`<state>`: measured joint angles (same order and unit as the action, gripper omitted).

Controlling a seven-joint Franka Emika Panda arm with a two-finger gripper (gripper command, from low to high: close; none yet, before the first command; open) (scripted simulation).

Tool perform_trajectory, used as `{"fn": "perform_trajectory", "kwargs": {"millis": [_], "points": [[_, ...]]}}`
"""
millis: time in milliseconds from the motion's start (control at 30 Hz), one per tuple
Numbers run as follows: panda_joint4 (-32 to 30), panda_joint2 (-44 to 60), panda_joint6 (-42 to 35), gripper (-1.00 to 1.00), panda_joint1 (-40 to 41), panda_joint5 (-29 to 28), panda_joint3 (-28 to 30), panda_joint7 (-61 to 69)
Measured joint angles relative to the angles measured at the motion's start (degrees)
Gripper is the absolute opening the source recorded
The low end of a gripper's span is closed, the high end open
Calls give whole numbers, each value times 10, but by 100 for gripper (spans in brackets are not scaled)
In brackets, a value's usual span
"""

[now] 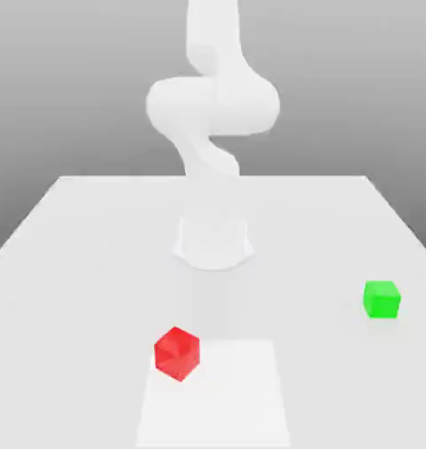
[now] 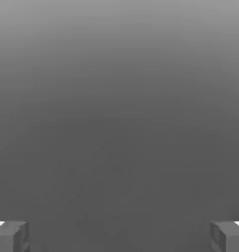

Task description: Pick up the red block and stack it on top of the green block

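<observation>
The red block (image 1: 177, 352) sits on the white table (image 1: 94, 263), near the front and a little toward the exterior view's left of centre, turned so one corner faces the camera. The green block (image 1: 381, 299) rests on the table well off to the exterior view's right, slightly farther back than the red one. The two cubes stand far apart. In the hand view my gripper (image 2: 119, 238) is open, its two grey fingertips (image 2: 13, 236) set wide apart with nothing between them, and only a plain grey background lies beyond.
The white arm (image 1: 212, 105) rises from its round base (image 1: 213, 241) at the middle of the table and bends upward out of the picture. A lighter rectangular patch (image 1: 225, 395) marks the tabletop beside the red block.
</observation>
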<state>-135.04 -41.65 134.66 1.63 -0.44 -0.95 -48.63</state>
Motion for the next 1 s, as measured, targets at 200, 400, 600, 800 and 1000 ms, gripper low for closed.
{"fn": "perform_trajectory", "kwargs": {"millis": [200,400,600,800,1000], "points": [[-89,121,81,0,42,-13,-19,-79],[-178,245,162,0,78,-19,-26,-156],[-270,386,258,0,98,2,-19,-216],[-263,511,363,0,91,-9,-7,-233],[-261,531,381,-100,87,-13,-3,-236]]}}
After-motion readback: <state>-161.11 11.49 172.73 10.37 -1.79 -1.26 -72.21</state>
